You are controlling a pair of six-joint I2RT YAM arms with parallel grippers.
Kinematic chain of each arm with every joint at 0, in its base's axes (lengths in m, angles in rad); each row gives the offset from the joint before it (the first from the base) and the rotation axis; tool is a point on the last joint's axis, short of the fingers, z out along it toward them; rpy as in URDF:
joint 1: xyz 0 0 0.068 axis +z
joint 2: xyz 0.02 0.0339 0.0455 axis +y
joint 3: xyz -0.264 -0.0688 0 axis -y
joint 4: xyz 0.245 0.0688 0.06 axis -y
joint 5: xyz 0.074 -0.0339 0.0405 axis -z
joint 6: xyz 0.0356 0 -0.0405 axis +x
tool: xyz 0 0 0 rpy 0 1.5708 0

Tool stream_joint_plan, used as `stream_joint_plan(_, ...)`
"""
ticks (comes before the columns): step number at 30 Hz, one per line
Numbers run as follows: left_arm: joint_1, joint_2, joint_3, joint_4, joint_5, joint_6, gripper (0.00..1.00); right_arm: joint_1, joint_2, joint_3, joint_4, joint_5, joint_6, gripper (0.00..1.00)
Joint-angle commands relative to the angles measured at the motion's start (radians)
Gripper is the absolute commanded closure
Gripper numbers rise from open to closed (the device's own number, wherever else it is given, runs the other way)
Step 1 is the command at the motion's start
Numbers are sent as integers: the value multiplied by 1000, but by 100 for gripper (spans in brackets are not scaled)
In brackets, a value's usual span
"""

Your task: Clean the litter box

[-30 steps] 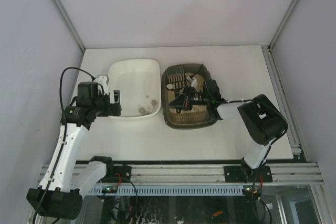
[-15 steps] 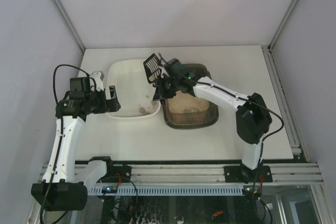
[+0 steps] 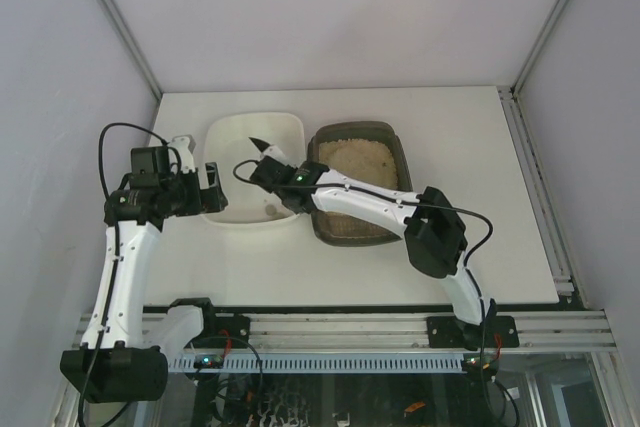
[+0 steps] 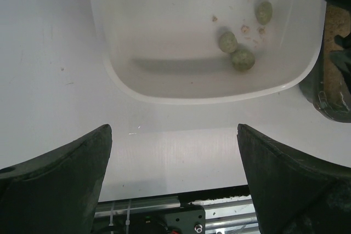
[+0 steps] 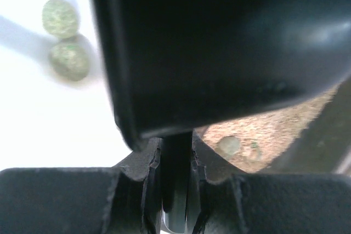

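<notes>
The litter box (image 3: 395, 152), a dark tray of beige litter (image 3: 352, 159), sits right of the white tray (image 3: 225, 132). My right gripper (image 3: 283, 175) reaches across the box's left rim and is shut on the handle of the black scoop (image 3: 262, 150), which hangs over the white tray. In the right wrist view the scoop (image 5: 219, 42) fills the top, its handle is clamped in the gripper (image 5: 176, 157), and litter (image 5: 274, 130) with a clump (image 5: 228, 145) shows at the right. My left gripper (image 3: 210, 190) stands open at the white tray's left near corner, holding nothing.
Several greenish clumps (image 4: 242, 58) lie in the white tray (image 4: 164, 92). The table's near edge and the rail (image 4: 181, 215) lie just below my left gripper (image 4: 173, 152). The right arm's forearm (image 3: 360, 202) lies across the litter box's near-left part.
The right arm has lifted the scoop out of the litter box and swung it left over the white tray. The left gripper barely moved and stays open.
</notes>
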Motion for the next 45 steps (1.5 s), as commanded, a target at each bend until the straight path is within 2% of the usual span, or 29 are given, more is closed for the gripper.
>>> stream_joint_plan(1, 9, -22, 45, 21, -6, -7, 0, 12, -35, 23, 63, 215, -126, 100)
stream_joint_plan(8, 9, -35, 40, 31, -19, -16, 0, 29, -93, -105, 292, 212, -343, 100)
stream_joint_plan(10, 9, -34, 38, 31, -20, -18, 0, 17, -97, -104, 306, 224, -343, 100)
stream_joint_plan(12, 9, -34, 36, 30, -29, -22, 0, -5, -130, -108, 307, 195, -285, 100)
stream_joint_plan(15, -14, -31, 68, 9, -82, -43, 0, -71, -265, -142, 303, 50, -138, 100)
stream_joint_plan(17, -115, -27, 105, 8, -161, -47, 0, -109, -375, -185, 301, -27, -34, 100)
stream_joint_plan(19, -261, -5, 145, 27, -251, -53, 0, -134, -507, -266, 327, -55, 44, 100)
stream_joint_plan(20, -347, 26, 175, 30, -279, -64, 0, -143, -568, -318, 346, -52, 73, 100)
stream_joint_plan(21, -381, 66, 210, 38, -282, -88, 0, -156, -635, -362, 355, -48, 103, 100)
stream_joint_plan(26, -427, 324, 373, 87, -118, -345, 0, -278, -911, -552, 346, -97, 227, 100)
stream_joint_plan(30, -522, 537, 578, 92, -263, -428, 1, -331, -1052, -665, 310, -95, 287, 100)
stream_joint_plan(34, -601, 713, 712, 70, -301, -560, 0, -350, -1162, -752, 268, -72, 337, 100)
stream_joint_plan(38, -645, 838, 768, 135, -323, -579, 0, -375, -1233, -808, 252, -72, 354, 100)
stream_joint_plan(42, -680, 981, 918, 72, -434, -561, 0, -400, -1254, -828, 246, -77, 356, 100)
stream_joint_plan(45, -680, 1055, 971, 60, -502, -550, 0, -410, -1258, -840, 257, -76, 348, 100)
